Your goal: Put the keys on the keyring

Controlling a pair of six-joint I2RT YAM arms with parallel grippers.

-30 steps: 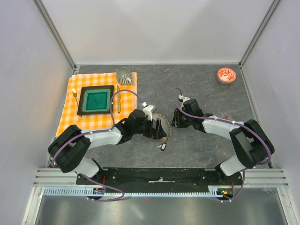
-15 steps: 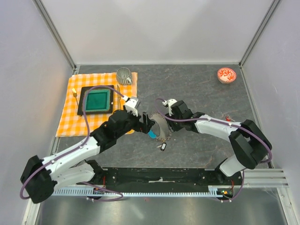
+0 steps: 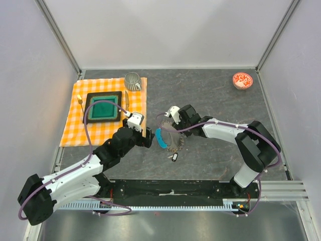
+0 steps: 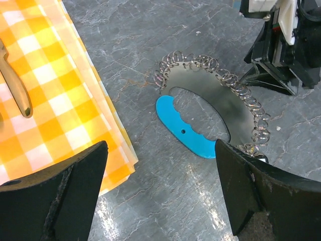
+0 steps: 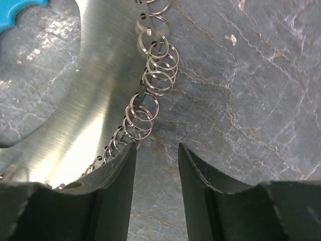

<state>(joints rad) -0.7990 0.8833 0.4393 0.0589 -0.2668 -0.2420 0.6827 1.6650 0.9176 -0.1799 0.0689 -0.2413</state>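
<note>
The keyring (image 4: 220, 95), a flat shiny metal curve with little wire rings (image 4: 256, 108) along its outer edge and a bright blue plastic grip (image 4: 186, 134), lies flat on the grey stone surface (image 4: 150, 30) between both hands. It looks thin, stiff, light and slippery. The blue grip seems the best place to hold it. One tiny black-and-white key (image 3: 174, 157) lies just beside it. The left hand (image 4: 160, 148) is wide open, holding nothing. The right hand (image 5: 156, 150) is open just a little at the ringed edge, holding nothing.

I see the keyring (image 4: 235, 108) as brushed, mirror-bright metal edged with thin wire loops; its blue tag (image 4: 183, 133) looks smooth glossy plastic. The tabletop (image 4: 150, 30) is veined, slate-like, faintly shiny. At nine o'clock, the checked cloth (image 4: 50, 100) is matt weave.
</note>
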